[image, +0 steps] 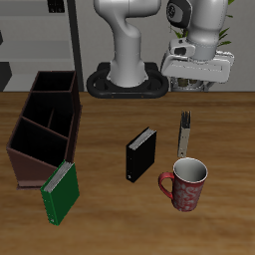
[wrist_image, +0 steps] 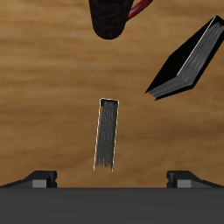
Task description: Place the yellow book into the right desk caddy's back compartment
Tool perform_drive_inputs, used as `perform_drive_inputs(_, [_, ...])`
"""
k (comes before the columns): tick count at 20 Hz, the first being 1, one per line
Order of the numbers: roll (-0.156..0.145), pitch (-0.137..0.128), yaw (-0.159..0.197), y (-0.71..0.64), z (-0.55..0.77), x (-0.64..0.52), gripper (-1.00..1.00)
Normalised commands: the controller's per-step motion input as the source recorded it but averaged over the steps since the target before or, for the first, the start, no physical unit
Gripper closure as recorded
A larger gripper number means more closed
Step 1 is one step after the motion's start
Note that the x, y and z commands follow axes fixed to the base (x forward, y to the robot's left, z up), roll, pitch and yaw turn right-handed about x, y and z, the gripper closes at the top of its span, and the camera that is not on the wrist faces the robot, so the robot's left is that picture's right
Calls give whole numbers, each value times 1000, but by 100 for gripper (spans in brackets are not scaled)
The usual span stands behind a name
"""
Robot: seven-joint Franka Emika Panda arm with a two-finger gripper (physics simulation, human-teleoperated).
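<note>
The approach is in hand: the gripper (image: pixel 199 80), jaws apart and empty, hovers above the yellow book (image: pixel 185 132) standing edge-on on the bench (image: pixel 110 214), at twelve o'clock from the mug (image: pixel 185 185), so next it likely must descend to grasp it.

Even soft light, faint shadows, no glare, low-resolution slightly blurry renders

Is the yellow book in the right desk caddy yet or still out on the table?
Out. The yellow book stands on edge on the table, far from the right desk caddy, beside the mug.
</note>
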Motion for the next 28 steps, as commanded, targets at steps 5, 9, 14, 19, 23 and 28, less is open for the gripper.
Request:
perform_drive_inputs(5, [37,13,5,219,-178,5,-100])
perform_drive_inputs(9, [20,16,-10,58,-225,73,-100])
perform_drive_inputs(14, [-21,1,-3,-99,-184,80,-100])
perform_drive_inputs(19, [-3,6,-4,-48,-137,41,-100])
perform_drive_inputs(23, [41,4,14,-107,-187,20,-100])
perform_drive_inputs(28, [7,31,-20,-131,-287,-9,-100])
